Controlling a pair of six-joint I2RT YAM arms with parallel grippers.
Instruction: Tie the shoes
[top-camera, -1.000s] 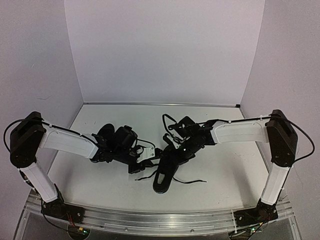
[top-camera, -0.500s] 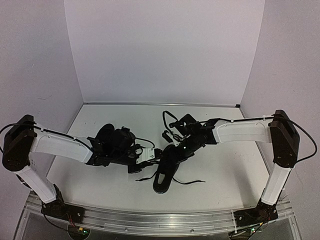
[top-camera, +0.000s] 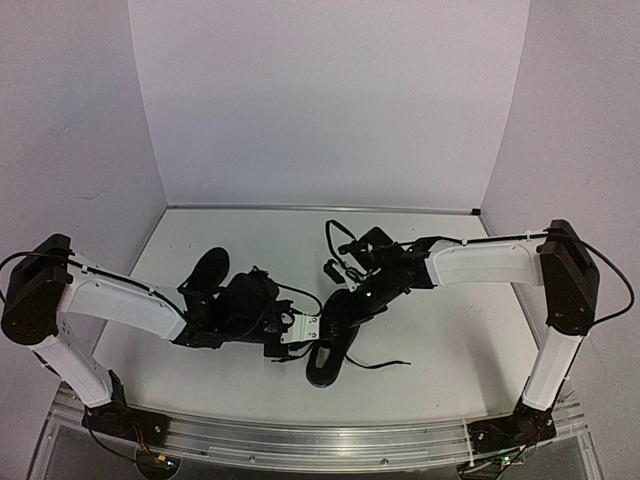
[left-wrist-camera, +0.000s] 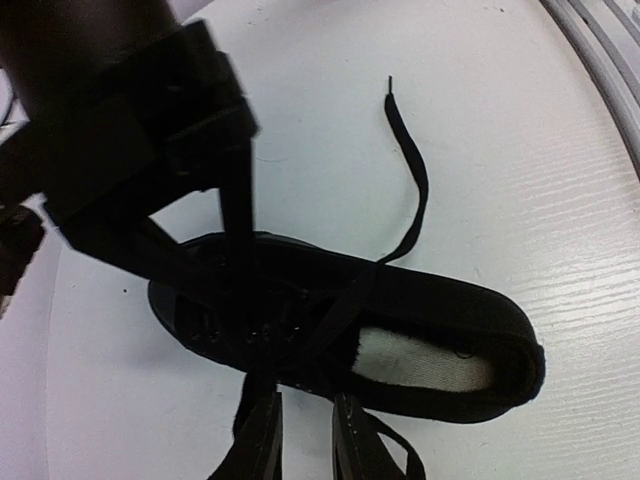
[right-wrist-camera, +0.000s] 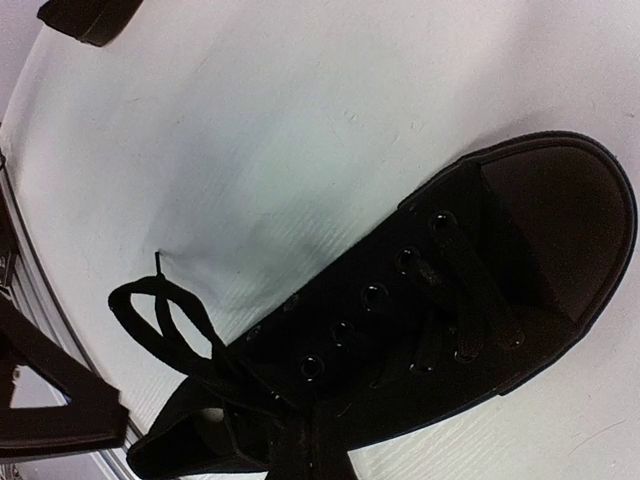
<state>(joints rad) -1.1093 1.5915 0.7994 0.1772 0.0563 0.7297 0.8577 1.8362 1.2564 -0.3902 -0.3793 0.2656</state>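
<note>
Progress is looking early: neither shoe is showing a finished bow. Nearer shoe is lying mid tabletop, between the two arms. It is laced through its eyelets, but one lace end is trailing loose beside it and a slack loop is flopping by the heel opening. Right claw is clenching what looks like a lace strand, holding it taut above the tongue. Left claw is hovering at the shoe's side, jaws standing slightly apart, gripping nothing I can see. By my reckoning the knot, the bow and the whole second shoe, sitting behind the left arm, are remaining to do. That shoe's laces are hiding behind the arm, and black on black is making the crossing strands hard to separate
</note>
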